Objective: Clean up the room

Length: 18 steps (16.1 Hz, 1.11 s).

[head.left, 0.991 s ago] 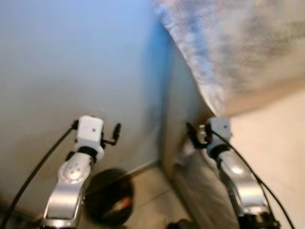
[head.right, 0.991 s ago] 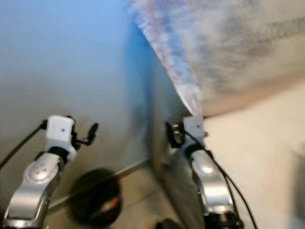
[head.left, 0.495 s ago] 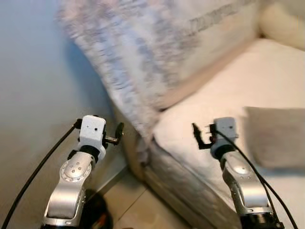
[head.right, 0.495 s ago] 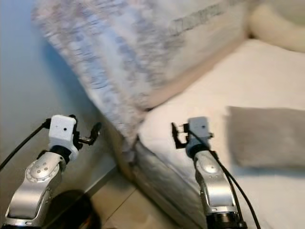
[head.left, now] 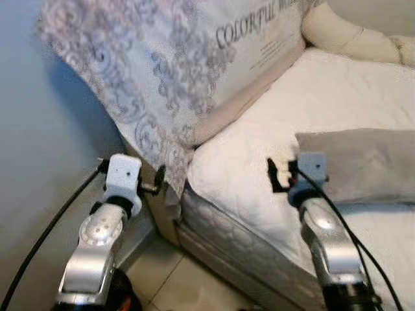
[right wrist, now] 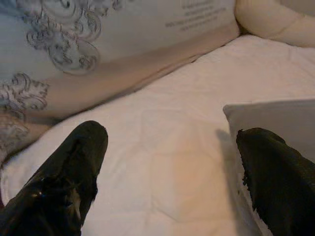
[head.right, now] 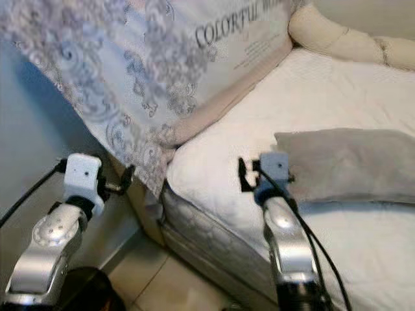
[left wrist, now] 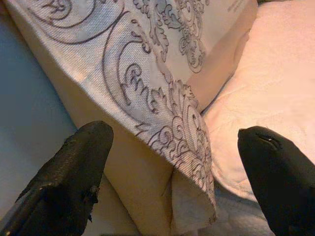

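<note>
A flat grey pillow [head.right: 350,165] lies on the white bed [head.right: 337,97] near its front edge, just beside the right gripper [right wrist: 170,177], whose fingers are spread apart and empty. The left gripper [left wrist: 172,182], also spread, hovers off the bed's corner by the patterned cloth draped over the headboard.

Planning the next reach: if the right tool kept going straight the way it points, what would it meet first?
Probably the white quilted bed top, bare between its open fingers. The grey pillow lies just off to one side, so depth is uncertain.

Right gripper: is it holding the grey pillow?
No, the right gripper is open with nothing between its fingers, hovering over the white mattress beside the grey pillow.
</note>
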Motion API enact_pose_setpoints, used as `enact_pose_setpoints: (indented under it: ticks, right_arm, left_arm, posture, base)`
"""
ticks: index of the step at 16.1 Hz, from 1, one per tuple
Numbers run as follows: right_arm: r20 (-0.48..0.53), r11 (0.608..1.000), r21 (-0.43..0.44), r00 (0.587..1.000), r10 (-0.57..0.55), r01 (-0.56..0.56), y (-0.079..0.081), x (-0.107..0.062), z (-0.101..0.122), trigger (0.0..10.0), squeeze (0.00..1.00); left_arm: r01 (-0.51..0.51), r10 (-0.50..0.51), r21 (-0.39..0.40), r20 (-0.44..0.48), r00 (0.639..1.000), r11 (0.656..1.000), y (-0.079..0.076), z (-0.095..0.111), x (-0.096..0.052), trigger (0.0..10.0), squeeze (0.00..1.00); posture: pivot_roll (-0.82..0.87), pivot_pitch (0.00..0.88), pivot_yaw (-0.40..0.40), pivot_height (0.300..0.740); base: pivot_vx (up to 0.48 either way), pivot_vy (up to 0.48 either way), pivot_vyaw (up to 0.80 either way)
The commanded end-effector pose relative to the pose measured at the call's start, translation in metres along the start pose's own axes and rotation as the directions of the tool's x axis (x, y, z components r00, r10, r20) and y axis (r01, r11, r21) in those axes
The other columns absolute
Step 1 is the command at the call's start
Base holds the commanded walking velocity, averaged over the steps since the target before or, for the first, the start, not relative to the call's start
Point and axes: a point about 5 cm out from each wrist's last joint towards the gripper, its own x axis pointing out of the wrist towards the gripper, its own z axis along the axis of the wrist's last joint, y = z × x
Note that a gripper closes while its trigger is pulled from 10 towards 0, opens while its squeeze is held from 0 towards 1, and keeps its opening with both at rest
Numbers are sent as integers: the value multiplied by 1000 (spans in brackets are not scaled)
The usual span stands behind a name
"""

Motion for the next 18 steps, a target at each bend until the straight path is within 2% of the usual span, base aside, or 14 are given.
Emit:
enact_pose_setpoints:
  ticks: [1,3,8,12,15,16,17,18]
  right_arm:
    - [-2,999,-14,1000,-29,29,-4,1,0,10000,1000]
    - [-11,998,-13,998,-55,55,-6,2,-1,10000,1000]
    - [-25,999,-13,998,-51,50,-5,3,-2,10000,1000]
    - [-37,999,-18,998,-48,48,-3,4,-4,10000,1000]
    - [-37,998,-17,998,-56,56,-3,4,-3,10000,1000]
    - [-35,998,-18,998,-55,54,-3,5,-3,10000,910]
    - [-34,998,-19,998,-52,52,-2,5,-3,10000,643]
    - [-37,999,-23,998,-46,45,-1,5,-3,10000,0]
  left_arm:
    - [-1,1,-1,14,1000,1000,2,4,3,10000,0]
    - [17,-18,24,34,999,1000,0,7,4,10000,0]
    - [17,-18,26,29,999,1000,1,7,5,10000,0]
    - [-13,13,1,29,999,1000,4,7,6,10000,0]
    - [-18,16,25,54,998,1000,6,11,6,10000,0]
    - [-13,12,17,63,998,1000,6,12,7,10000,0]
    - [-9,8,15,69,998,1000,6,13,7,10000,0]
    - [-7,6,18,68,998,1000,6,13,7,10000,0]
  posture:
    - [35,0,44,740]
    - [36,0,46,740]
    - [38,0,46,740]
    - [36,0,48,740]
    - [37,0,48,740]
    - [37,0,48,740]
    - [37,0,48,740]
    - [37,0,49,740]
  base:
    - [0,0,-800]
    - [0,0,-800]
    - [0,0,-800]
    - [0,0,-800]
    - [0,0,0]
    - [0,0,0]
    - [0,0,0]
    - [300,0,0]
